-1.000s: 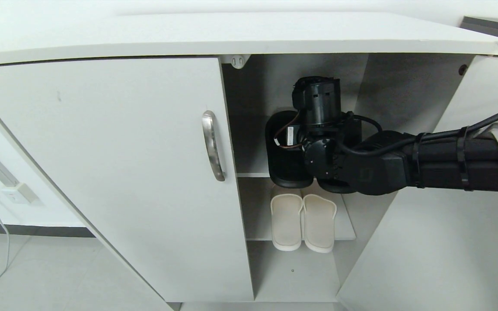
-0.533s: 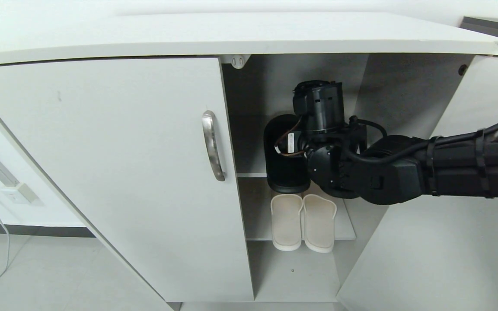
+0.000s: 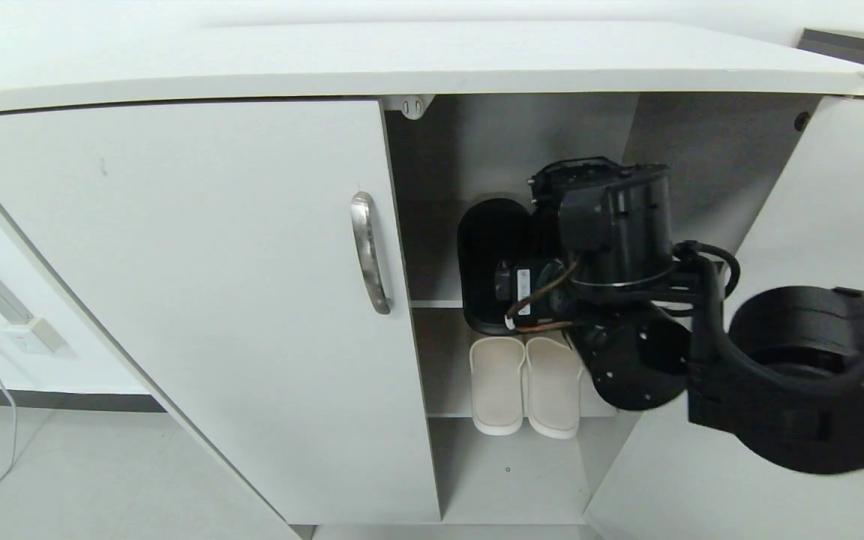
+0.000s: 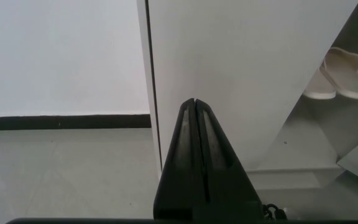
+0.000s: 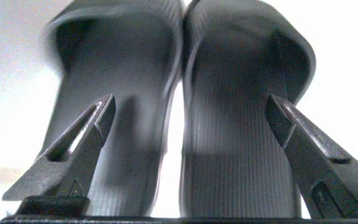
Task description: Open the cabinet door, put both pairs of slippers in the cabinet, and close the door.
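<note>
The cabinet door stands open. White slippers sit on the lower shelf. Black slippers sit on the upper shelf, flanked by the right gripper, fingers spread wide. The left gripper hangs outside, fingers together and empty. I'd say only closing the door remains.

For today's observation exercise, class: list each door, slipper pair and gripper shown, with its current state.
Left door, shut.
Right door, open.
Black slippers, on upper shelf, ungripped.
White slippers, side by side on the shelf below.
Left gripper, shut, empty.
Right gripper, open, fingers flanking black slippers.
</note>
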